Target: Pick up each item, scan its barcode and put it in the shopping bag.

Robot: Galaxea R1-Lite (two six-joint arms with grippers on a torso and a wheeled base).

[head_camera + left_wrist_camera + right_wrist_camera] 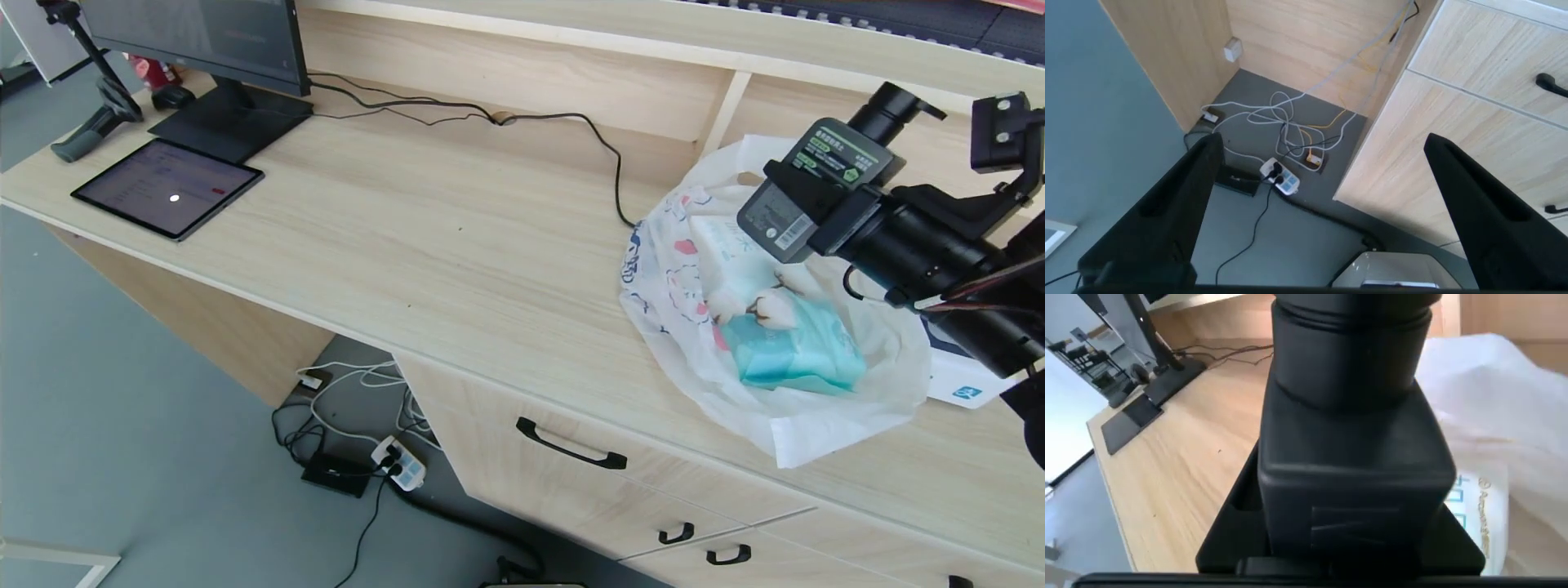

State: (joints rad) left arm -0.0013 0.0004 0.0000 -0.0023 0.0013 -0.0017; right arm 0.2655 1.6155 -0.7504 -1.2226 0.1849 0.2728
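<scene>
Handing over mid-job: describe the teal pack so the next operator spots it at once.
On the long wooden counter, find the white printed shopping bag at its right end. In its open mouth, toward the counter's front edge, lies the teal pack. Its neighbour, the white pack, lies farther back; only this one is teal.

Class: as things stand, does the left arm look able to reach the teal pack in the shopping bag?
Probably not: the left gripper hangs below the counter, facing floor cables, and the teal pack lies up top.

Left claw [1321,137] spread, hanging low; right claw [845,222] gripping pump bottle.
</scene>
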